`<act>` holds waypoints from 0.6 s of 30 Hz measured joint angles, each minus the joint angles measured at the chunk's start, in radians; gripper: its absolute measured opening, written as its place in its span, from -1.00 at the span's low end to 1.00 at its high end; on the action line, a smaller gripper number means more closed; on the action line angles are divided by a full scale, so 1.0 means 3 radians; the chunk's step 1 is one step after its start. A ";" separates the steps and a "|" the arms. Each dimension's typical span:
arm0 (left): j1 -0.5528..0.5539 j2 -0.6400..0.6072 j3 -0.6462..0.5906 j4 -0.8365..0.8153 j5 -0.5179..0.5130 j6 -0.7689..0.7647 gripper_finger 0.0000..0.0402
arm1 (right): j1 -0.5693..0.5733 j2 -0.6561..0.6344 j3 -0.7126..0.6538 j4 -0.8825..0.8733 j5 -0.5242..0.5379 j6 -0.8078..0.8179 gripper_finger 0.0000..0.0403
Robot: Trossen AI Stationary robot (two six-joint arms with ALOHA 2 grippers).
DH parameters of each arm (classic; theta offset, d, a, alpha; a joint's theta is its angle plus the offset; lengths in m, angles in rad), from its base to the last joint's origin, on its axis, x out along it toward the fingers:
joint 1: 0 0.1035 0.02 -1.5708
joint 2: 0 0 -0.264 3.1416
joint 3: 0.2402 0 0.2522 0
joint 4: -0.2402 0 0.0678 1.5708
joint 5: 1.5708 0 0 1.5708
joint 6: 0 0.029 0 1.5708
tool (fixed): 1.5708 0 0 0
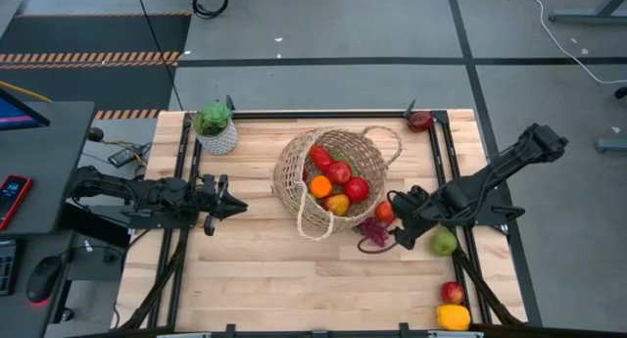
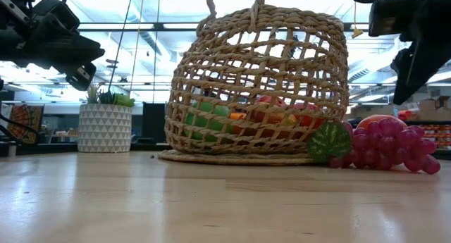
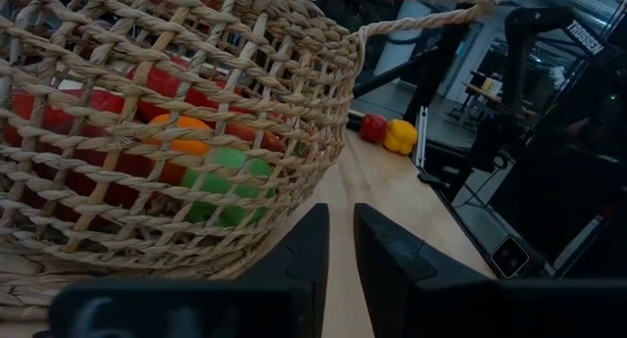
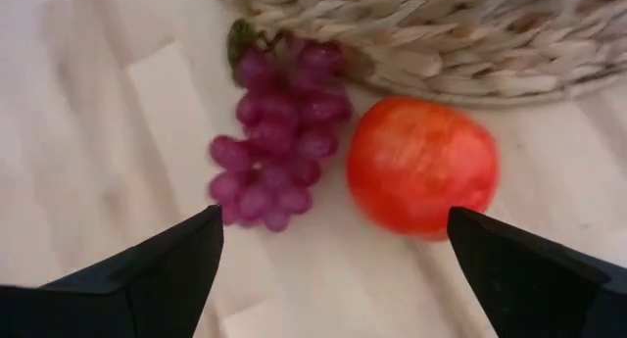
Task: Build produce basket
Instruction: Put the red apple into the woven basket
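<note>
Below the right gripper (image 4: pixel 333 269), fingers spread wide, apple (image 4: pixel 423 166) touches grapes (image 4: pixel 279 132); closing could snag both. Left gripper (image 1: pixel 238 208) nearly shut.

Floor (image 1: pixel 323 24): grey, smooth, w/ dark seam lines crossing it.
Hazard tape (image 1: pixel 93 57): orange/black striped strips on floor, far left, edging a dark mat (image 1: pixel 83 34).
Cables: black coil (image 1: pixel 209 0) at far edge; white cord (image 1: pixel 549 20) trailing far right.
Side desk (image 1: pixel 44 171): grey, left of bench; red phone (image 1: pixel 12 196) & black mouse (image 1: pixel 44 279) on it.
Ceiling (image 2: pixel 141 25): bright, long light strips, seen in low view.
Bench (image 1: pixel 265 269): pale wood planks, black rails round it.
</note>
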 joint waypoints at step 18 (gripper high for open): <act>0.0001 0.0000 0.0000 0.0000 0.0001 0.0001 -0.68 | -0.0245 0.0078 -0.0488 0.0684 0.0535 0.0056 0.98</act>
